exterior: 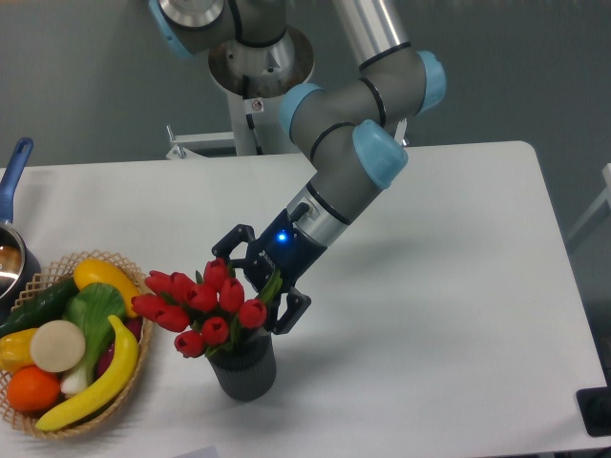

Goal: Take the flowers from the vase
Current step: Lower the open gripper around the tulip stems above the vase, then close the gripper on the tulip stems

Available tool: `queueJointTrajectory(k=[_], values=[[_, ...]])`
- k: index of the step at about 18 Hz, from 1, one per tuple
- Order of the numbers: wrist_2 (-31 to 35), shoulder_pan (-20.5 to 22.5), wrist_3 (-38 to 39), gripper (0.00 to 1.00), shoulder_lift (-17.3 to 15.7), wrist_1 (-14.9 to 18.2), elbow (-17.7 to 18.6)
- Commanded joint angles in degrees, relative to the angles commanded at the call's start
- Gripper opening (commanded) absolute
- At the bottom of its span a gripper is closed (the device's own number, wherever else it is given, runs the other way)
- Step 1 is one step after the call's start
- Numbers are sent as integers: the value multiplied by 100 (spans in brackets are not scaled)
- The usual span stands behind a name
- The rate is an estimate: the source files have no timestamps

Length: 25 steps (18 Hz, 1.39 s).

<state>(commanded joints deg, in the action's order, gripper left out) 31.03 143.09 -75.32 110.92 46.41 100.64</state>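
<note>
Camera view: arm (358, 134) reached down from the top centre toward front-left of the table (449, 286); gripper (264, 282) sat right behind the tulips (202, 305), blue light lit on its body; one finger (229, 242) showed just above the blooms, the other (291, 313) to their right just above the vase (245, 367); fingers were spread apart with a leaf and the back of the bunch between them; couldn't tell whether the pads touched the stems, blooms hid that; tulips stood in the vase, red heads fanned out leftward over the rim, stems hidden inside; vase was upright near the front edge, dark grey, ribbed; basket (38, 412) sat at the far left, close to the blooms but apart from the vase; it held a banana (100, 382), orange (34, 389), yellow pepper (100, 275) and some greens; pan (11, 243) with blue handle was cut off by the left edge behind the basket.
</note>
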Motion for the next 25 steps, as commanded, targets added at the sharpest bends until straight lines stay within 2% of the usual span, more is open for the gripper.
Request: queueJointTrajectory(k=[8,12,17,18,21,23,25], values=[[-79,9,18,100,79,0,-53],[-115,9,140,79,132,0,-184],[-115,26,211,62,141,0,-202],[-115,26,228,56,141,0,-202],[-106,26,220,55,150,0,-202],[-106,35,229,48,141,0,-194],[-106,35,220,47,132,0,-194]])
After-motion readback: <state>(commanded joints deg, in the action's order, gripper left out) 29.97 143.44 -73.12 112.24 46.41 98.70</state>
